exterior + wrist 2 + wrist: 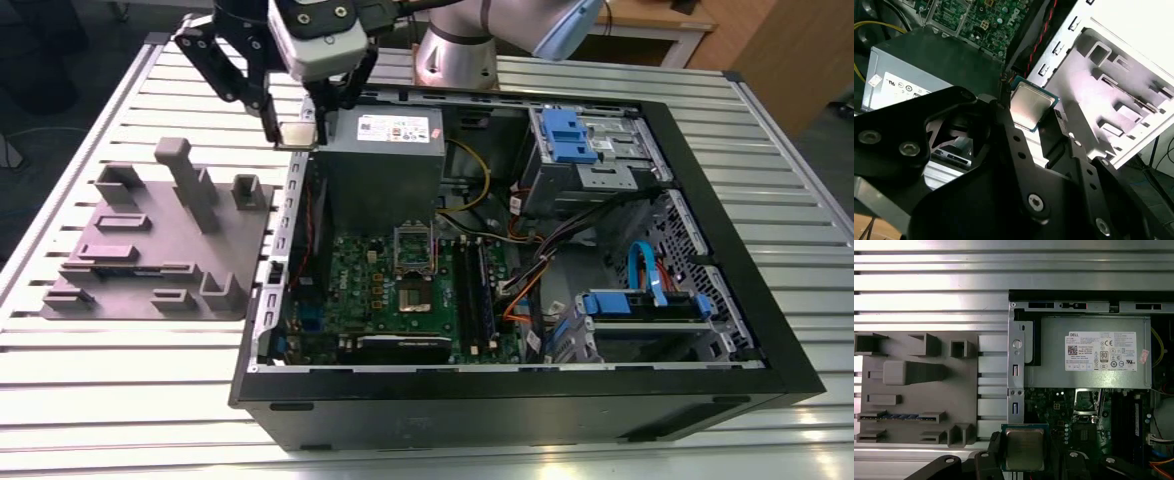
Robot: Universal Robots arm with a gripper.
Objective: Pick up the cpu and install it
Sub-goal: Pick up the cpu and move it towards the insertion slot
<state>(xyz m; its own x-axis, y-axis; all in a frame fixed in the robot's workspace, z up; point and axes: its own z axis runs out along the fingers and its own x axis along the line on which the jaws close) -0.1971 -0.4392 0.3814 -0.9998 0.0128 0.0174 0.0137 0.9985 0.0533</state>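
The exterior view takes in the whole scene. At the frame's left, the grey moulded tray (154, 240) sits on the slatted surface (120, 370) beside the open computer case (507, 415). At upper left the gripper (296, 130) hangs over the case's wall, clamped on the cpu (296, 137), a small pale square.

The first wrist view looks flat onto the cpu (1024, 449), showing its silvery plate and dark rim. The second wrist view shows the black fingers (1009, 130) pressing on opposite edges.

To the right in the exterior view, the grey metal box (380, 180) stands between the gripper and the socket frame (415, 262) on the green motherboard (387, 300). Cables and blue drive bays (574, 135) fill the right.
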